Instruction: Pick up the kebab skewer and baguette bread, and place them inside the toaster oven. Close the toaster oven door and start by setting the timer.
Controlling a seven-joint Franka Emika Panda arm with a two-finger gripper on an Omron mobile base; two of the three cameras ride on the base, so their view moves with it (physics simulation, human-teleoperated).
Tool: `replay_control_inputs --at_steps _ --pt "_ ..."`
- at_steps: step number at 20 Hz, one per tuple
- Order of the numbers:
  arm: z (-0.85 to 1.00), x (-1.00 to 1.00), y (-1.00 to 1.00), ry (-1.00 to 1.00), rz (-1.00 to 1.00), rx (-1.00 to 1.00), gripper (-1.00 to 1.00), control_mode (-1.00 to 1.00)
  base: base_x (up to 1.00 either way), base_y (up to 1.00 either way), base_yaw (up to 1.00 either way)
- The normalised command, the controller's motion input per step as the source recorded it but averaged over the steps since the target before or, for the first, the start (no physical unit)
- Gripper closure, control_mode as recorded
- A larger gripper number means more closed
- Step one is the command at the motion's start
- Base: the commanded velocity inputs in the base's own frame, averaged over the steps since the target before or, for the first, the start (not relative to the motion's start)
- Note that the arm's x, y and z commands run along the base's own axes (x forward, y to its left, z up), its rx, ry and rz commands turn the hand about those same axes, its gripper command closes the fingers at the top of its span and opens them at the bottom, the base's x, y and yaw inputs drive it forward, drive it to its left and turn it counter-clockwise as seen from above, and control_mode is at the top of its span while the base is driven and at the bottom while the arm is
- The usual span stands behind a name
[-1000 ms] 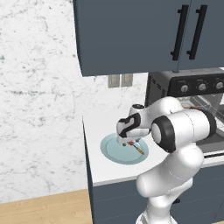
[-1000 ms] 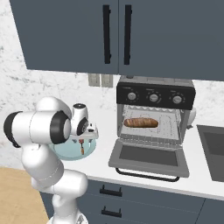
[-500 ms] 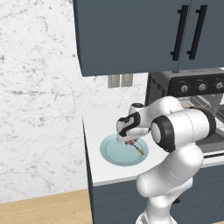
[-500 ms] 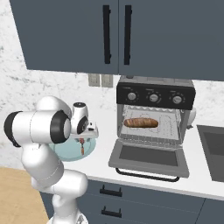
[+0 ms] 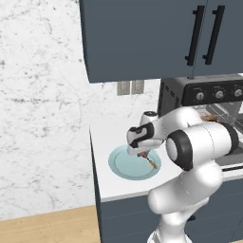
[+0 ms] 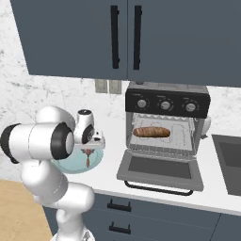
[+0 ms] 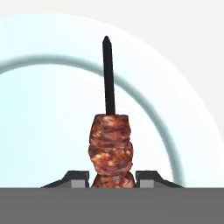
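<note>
- One kebab skewer: it lies on the single pale blue plate, its dark bare stick pointing away from the hand and its meat chunks nearest the tool.
- One tool: its two dark tips sit tight against the lowest meat chunks, one on each side, so it is clamped on the kebab skewer, low over the plate.
- One baguette bread: it lies lengthwise on the wire rack inside the toaster oven, near the left of the cavity, with bare rack to its right.
- One toaster oven door: it is dropped flat, its black bar handle close to the front edge of the desk.
- Three knobs in a row on the black panel above the cavity.
- The plate sits near the left end of the desk, just beside the oven's left side and apart from the lowered door.
- Two dark blue wall cabinet doors with two black handles hang above, with open air between them and the plate.
- White desk surface lies bare behind the plate, up to the marbled wall.
</note>
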Motion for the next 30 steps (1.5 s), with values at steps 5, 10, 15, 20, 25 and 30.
replay_control_inputs --at_steps 5,10,15,20,25,30 --pt "0.91 -0.27 -0.03 0.00 -0.09 0.00 1.00 -1.00 0.00 0.00 0.00" --pt "1.00 -0.02 -0.25 0.00 -0.17 0.00 1.00 -1.00 0.00 0.00 0.00" --pt "1.00 -0.13 -0.59 0.00 -0.27 0.03 1.00 -1.00 0.00 0.00 0.00" --pt "0.97 -0.01 -0.64 0.00 -0.36 0.05 1.00 -1.00 0.00 0.00 0.00" --pt "0.55 0.00 -0.90 0.00 -0.47 0.09 1.00 -1.00 0.00 0.00 0.00" --pt "0.17 0.00 -0.98 -0.01 -0.56 0.13 1.00 -1.00 0.00 0.00 0.00"
